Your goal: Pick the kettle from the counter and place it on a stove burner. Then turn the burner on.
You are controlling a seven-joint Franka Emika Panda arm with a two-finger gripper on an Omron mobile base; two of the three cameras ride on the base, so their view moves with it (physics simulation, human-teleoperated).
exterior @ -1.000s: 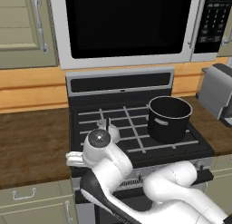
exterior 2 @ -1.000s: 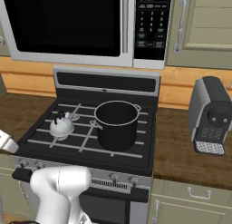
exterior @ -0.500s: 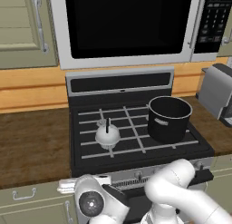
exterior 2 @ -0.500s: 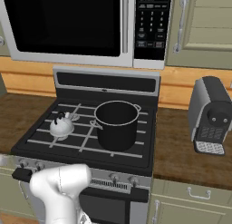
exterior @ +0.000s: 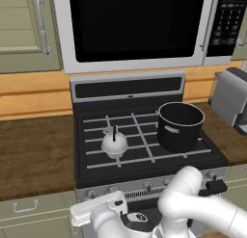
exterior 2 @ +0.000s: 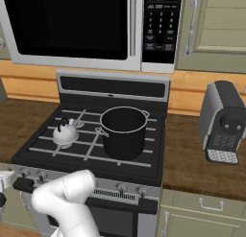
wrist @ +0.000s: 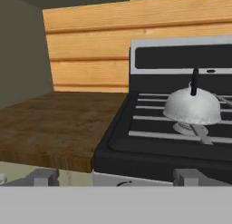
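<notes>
The small white-silver kettle (exterior: 115, 144) (exterior 2: 65, 133) (wrist: 192, 105) stands upright on the front-left stove burner (wrist: 183, 127), its black handle pointing up. Left of the stove lies the dark wood counter (exterior: 34, 150) (wrist: 54, 123). My gripper (wrist: 117, 177) hangs low in front of the stove's front edge, level with the stovetop and facing the kettle. It is open: the two fingertips (wrist: 43, 177) stand wide apart with nothing between them. In the left base view the white hand (exterior: 96, 209) shows below the row of stove knobs (exterior: 116, 188).
A big black pot (exterior: 181, 126) (exterior 2: 123, 130) sits on the right burners beside the kettle. A grey appliance (exterior 2: 223, 121) stands on the right counter. The microwave (exterior: 135, 25) hangs above the stove. Cabinet fronts with silver handles (exterior: 24, 205) flank the oven.
The arm has swung down from over the stovetop to below the stove's front edge. The kettle has stayed on its burner and now shows uncovered.
</notes>
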